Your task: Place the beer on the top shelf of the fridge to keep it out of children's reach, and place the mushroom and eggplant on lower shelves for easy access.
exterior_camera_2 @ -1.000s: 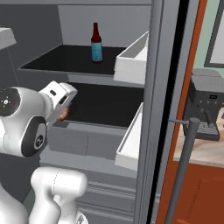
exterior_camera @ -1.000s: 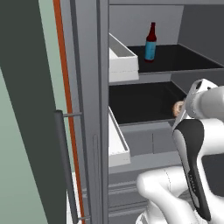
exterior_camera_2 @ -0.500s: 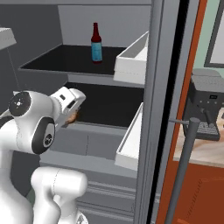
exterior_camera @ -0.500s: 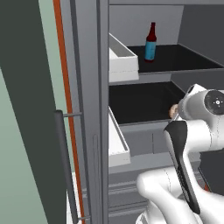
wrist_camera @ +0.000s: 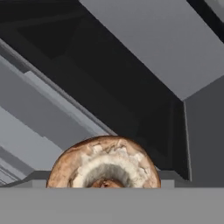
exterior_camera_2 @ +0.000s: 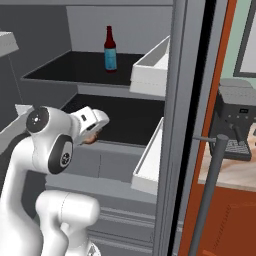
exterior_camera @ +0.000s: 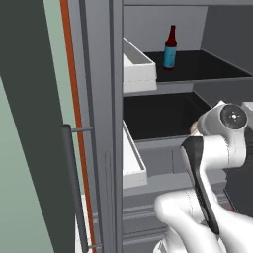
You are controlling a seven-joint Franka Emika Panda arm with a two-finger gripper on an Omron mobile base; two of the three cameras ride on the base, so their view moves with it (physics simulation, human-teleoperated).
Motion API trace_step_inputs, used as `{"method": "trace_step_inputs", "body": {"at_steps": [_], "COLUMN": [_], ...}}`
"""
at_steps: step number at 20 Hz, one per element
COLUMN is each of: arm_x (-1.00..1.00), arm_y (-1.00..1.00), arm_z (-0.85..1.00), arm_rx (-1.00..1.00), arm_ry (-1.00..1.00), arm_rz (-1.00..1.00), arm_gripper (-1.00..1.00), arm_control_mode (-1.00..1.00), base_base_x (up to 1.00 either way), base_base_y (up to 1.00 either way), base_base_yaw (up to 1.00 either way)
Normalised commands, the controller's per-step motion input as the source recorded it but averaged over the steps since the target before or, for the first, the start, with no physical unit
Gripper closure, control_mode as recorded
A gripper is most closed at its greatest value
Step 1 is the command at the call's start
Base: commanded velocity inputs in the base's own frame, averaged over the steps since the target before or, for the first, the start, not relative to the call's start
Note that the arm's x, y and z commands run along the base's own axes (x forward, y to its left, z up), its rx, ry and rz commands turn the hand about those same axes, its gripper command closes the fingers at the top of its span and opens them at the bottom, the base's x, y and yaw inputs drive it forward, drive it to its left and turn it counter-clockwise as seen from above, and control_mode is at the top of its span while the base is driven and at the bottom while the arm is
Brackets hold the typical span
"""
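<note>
No legible text — beer (exterior_camera: 170, 48) label blank.

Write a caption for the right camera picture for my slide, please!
Robot's tool carries the mushroom toward the fridge's lower shelf; the beer stands on the top shelf.

The mushroom (wrist_camera: 103, 164) is cut off at the hand view's bottom; the fingers holding it show on either side.

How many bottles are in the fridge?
1. The beer stands upright on the top shelf, about midway back. Others may be hidden behind the arm or outside the views.
</note>
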Motion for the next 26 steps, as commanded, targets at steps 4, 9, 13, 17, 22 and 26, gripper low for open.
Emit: {"method": "trace_step_inputs", "body": {"at_steps": [4, 9, 13, 17, 22, 26], "arm_x": [0.32, 0.44, 0.49, 0.59, 0.63, 0.61], "arm_y": [0.00, -0.01, -0.03, 0.00, 0.00, 0.00], "arm_z": [-0.21, -0.09, -0.05, -0.21, -0.35, -0.36], "arm_rx": [0.29, 0.38, 0.39, 0.31, 0.19, 0.11], "arm_ry": [0.00, 0.00, 0.00, 0.00, -0.02, -0.02], "arm_rz": [-0.29, -0.26, -0.11, -0.02, 0.00, 0.00], "arm_gripper": [1.00, 1.00, 1.00, 1.00, 1.00, 1.00], "arm_control_mode": [-1.00, -1.00, -1.00, -1.00, -1.00, -1.00], "base_base_x": [0.00, 0.00, 0.00, 0.00, 0.00, 0.00], "base_base_y": [0.00, 0.00, 0.00, 0.00, 0.00, 0.00], "base_base_yaw": [0.00, 0.00, 0.00, 0.00, 0.00, 0.00]}}
